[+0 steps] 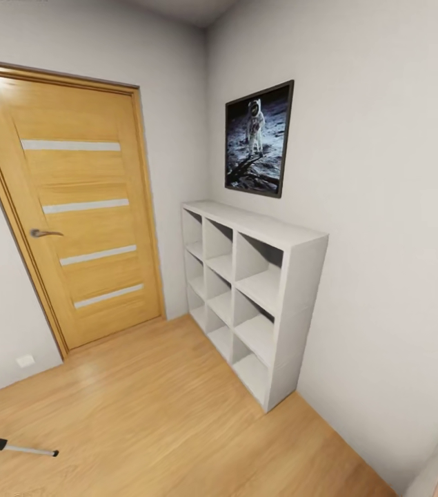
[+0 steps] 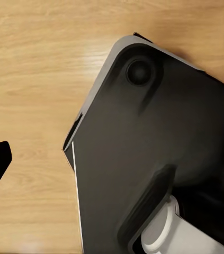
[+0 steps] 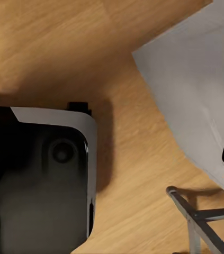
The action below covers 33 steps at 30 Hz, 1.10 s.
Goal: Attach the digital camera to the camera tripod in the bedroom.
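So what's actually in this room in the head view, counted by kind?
Doors: 1, the wooden door
Shelf units: 1, the white cube shelf
Framed pictures: 1, the astronaut picture
Tripod legs: 1, a silver leg on the floor
Total: 4

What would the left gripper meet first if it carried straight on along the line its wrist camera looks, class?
Most likely the robot's own dark base, which lies across much of the left wrist view, with the wood floor beside and beneath it. Depth is unclear, so the base may sit slightly off the exact line.
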Motion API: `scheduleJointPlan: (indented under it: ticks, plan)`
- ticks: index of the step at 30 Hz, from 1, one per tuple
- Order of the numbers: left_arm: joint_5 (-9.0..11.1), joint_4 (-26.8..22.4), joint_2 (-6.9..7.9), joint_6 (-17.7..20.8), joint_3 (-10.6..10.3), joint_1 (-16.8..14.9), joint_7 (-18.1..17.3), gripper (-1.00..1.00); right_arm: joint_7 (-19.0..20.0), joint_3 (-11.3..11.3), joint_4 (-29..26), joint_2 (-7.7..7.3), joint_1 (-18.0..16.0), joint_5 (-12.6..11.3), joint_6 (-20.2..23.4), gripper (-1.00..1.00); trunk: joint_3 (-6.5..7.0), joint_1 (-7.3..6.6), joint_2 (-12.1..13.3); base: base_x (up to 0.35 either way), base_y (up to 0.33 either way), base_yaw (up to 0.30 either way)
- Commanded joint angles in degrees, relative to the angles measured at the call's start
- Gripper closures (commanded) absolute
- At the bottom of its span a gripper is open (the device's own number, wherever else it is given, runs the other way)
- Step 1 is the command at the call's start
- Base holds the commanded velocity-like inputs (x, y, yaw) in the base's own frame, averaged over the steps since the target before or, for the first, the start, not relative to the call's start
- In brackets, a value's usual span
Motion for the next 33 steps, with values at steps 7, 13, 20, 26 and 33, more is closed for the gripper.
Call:
scheduleJointPlan:
  ticks: [7,13,20,26,33]
  plan:
    - [-0.1,0.0,-0.01,-0.1,0.2,0.0,0.1,-1.0,0.2,0.5,0.2,0.01,0.0,-0.6,-0.3,-1.0,-0.01,0.04,0.0,0.192,-0.132,0.274]
    - [-0.1,0.0,-0.01,-0.1,0.2,0.0,0.1,-1.0,0.2,0.5,0.1,-0.01,0.0,-0.6,-0.3,-1.0,-0.01,0.04,0.0,0.129,-0.09,0.274]
    - [-0.1,0.0,-0.01,-0.1,0.2,0.0,0.1,-1.0,0.2,0.5,0.1,-0.04,0.0,-0.5,-0.3,-1.0,-0.01,0.04,0.0,0.019,-0.013,0.273]
    - [-0.1,0.0,-0.01,-0.1,0.2,0.0,0.1,-1.0,0.2,0.5,0.1,-0.07,0.0,-0.4,-0.4,-1.0,-0.01,0.04,0.0,0.004,-0.003,0.273]
    - [-0.1,0.0,-0.01,-0.1,0.2,0.0,0.1,-1.0,0.2,0.5,0.1,-0.08,-0.1,-0.4,-0.4,-1.0,-0.01,0.04,0.0,0.001,-0.001,0.273]
